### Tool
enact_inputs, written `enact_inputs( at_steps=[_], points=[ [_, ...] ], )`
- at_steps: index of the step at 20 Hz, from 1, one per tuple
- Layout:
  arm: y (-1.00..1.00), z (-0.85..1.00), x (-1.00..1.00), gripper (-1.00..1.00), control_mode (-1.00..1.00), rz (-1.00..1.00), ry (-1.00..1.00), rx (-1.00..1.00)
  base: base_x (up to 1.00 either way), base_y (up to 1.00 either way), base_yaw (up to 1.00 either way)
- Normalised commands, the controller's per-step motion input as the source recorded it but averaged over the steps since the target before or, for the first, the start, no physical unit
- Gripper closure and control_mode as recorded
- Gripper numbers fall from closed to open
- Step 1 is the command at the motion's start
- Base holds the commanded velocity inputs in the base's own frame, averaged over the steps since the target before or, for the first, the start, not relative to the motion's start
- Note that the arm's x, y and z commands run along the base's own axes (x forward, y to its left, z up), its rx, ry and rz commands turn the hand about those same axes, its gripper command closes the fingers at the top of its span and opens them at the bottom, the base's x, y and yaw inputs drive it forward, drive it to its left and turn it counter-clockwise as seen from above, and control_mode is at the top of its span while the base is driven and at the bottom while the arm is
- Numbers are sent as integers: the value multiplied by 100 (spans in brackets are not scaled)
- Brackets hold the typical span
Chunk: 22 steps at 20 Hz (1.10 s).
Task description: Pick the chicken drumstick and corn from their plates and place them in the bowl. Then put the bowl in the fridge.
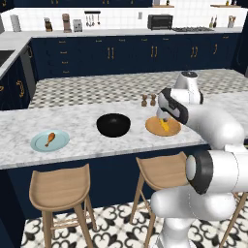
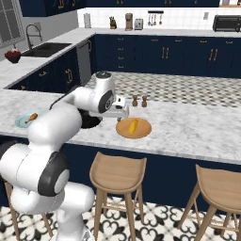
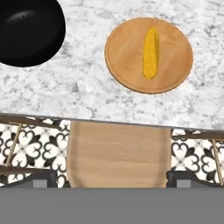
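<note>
The corn [image 3: 150, 52] lies on the wood-coloured plate [image 3: 124, 57], right of the black bowl [image 3: 28, 30] on the marble counter. My gripper [image 3: 112, 180] is open and empty, hovering above the counter's front edge just short of that plate, its fingertips [image 3: 41, 179] spread wide. From the left base view, the gripper [image 1: 162, 119] hangs over the near side of the wooden plate [image 1: 154, 127] with the corn [image 1: 166, 126]. The chicken drumstick [image 1: 50, 139] rests on the pale blue plate [image 1: 41, 144], left of the bowl [image 1: 113, 125]. The fridge is out of view.
Two small brown shakers [image 1: 148, 100] stand behind the wooden plate. Wooden stools [image 1: 60, 186] [image 1: 162, 169] sit under the counter's front edge; one seat [image 3: 118, 153] is right below my hand. My arm hides part of the bowl [image 2: 89, 123] from the right.
</note>
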Motion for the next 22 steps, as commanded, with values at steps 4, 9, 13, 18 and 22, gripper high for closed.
enact_inputs(
  at_steps=[4, 9, 13, 18, 22],
  points=[
    [-36, -44, 58, -100, -100, -5, 0, 0, 0, 0, 0],
    [-23, -42, 70, -100, -100, -6, 0, 0, 0, 0, 0],
    [-26, -36, 80, -100, -100, 0, 0, 0, 0, 0, 0],
    [-13, -30, 69, -100, -100, 0, 0, 0, 0, 0, 0],
    [-5, -42, 47, -100, -100, 0, 0, 0, 0, 0, 0]
  ],
)
